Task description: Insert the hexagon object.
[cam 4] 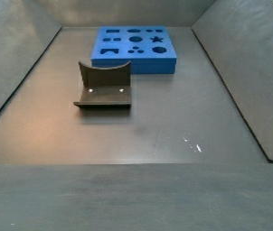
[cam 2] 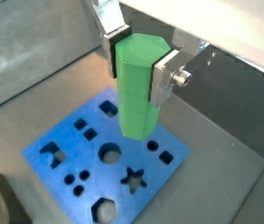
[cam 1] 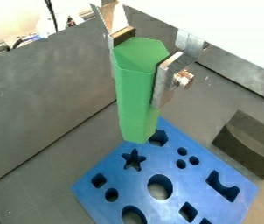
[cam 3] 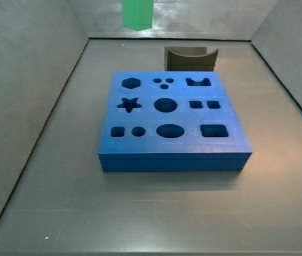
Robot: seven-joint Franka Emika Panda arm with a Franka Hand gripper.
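My gripper (cam 1: 144, 57) is shut on the green hexagon object (cam 1: 137, 87), gripping its upper end; both also show in a wrist view (cam 2: 141, 57) (cam 2: 138, 87). The piece hangs upright above the blue block (cam 1: 114, 197) with shaped holes, apart from it. In a side view only the piece's lower end (cam 3: 138, 12) shows at the far edge, beyond the block (cam 3: 167, 145). The hexagon hole (cam 3: 131, 83) is at the block's far left corner and also shows in a wrist view (cam 2: 103, 210). The fingers are out of view in both side views.
The fixture (cam 3: 189, 58) stands on the floor just behind the block, and shows in front of the block in a side view (cam 4: 103, 88). Grey walls enclose the floor. The block (cam 4: 133, 56) sits near one end.
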